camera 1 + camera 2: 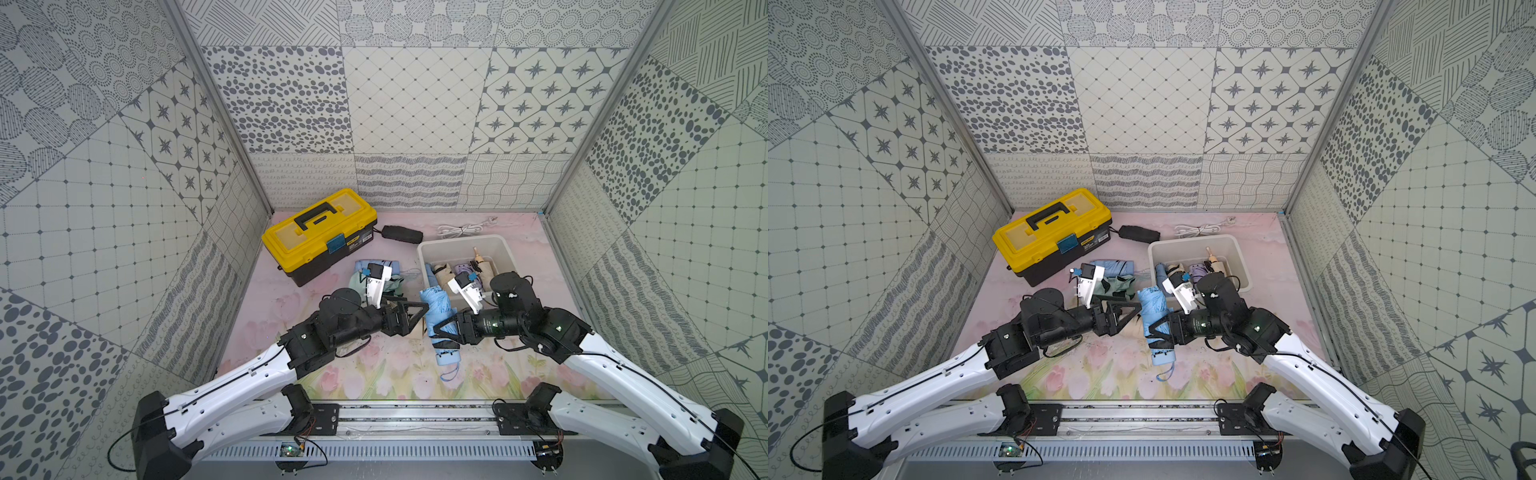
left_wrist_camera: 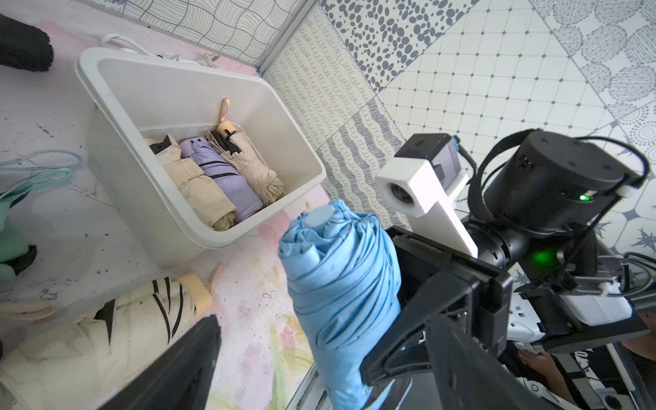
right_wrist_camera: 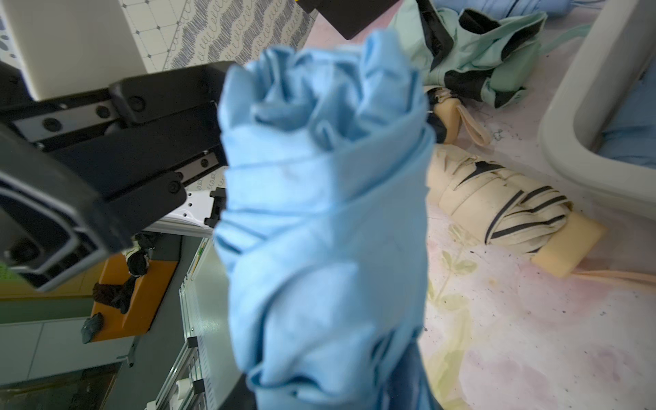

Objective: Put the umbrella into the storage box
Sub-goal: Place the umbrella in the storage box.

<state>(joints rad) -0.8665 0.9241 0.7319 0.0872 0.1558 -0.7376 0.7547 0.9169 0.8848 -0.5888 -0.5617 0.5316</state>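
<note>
The right gripper [image 1: 442, 334] is clamped around the middle of the blue umbrella [image 1: 435, 305], one black finger on each side of the folded cloth. The umbrella is outside the storage box [image 1: 461, 240], above the table [image 1: 374, 374]. Its capped end points toward the near corner of the box and its handle end toward the front edge, with a thin strap [image 1: 446, 374] dangling from it.

The left gripper [image 1: 417, 318] sits just beside the umbrella on the other side with its fingers spread wide. In the left wrist view the umbrella [image 2: 340, 284] stands between them, with a clear gap on the one side that shows.

Inside the box [image 2: 170, 96] three folded umbrellas lie side by side: a beige one [image 2: 191, 177], a purple one [image 2: 220, 174] and another beige one [image 2: 248, 163]. A blue shape at the box's end may be a fourth, but it is mostly hidden.

On the table lie a cream striped umbrella [image 3: 497, 198] and a mint green umbrella [image 3: 479, 49]. Farther back are a yellow toolbox [image 1: 320, 232] and a white cable [image 1: 461, 229].
</note>
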